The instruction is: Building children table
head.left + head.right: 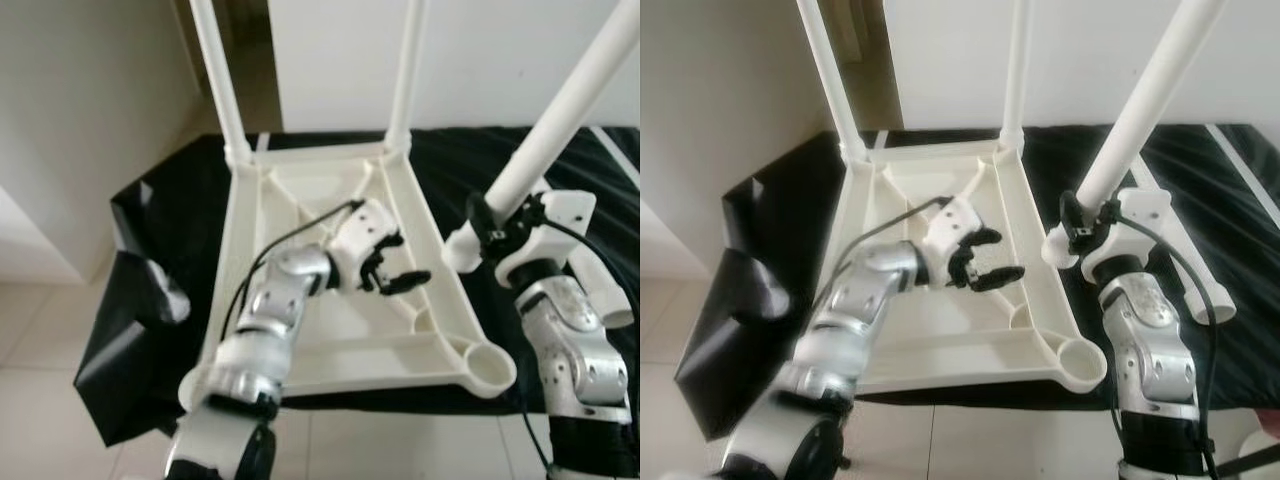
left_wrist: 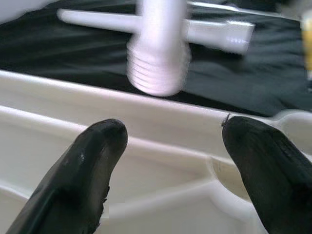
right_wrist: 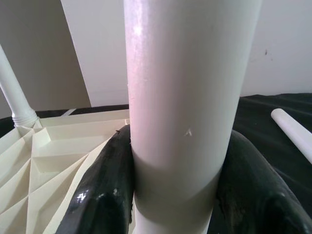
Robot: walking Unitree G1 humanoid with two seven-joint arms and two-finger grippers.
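Tabletop (image 1: 330,340) lies upside down on the black counter (image 1: 180,210), so the right tool (image 1: 492,232) grips a white leg (image 1: 570,110) to fit the near right hole (image 1: 490,366), left tool (image 1: 395,268) open above it

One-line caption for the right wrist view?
Right hand clamps a white plastic table leg above the upturned cream tabletop.

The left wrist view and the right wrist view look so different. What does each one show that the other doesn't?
The left wrist view alone shows the left pincer open, its black fingers apart over the tabletop's rim, facing the threaded end of a table leg. The right wrist view alone shows the right pincer shut around that held leg, plus a screwed-in leg standing upright. Both show the upturned white tabletop, the black cloth and a loose leg lying on it.
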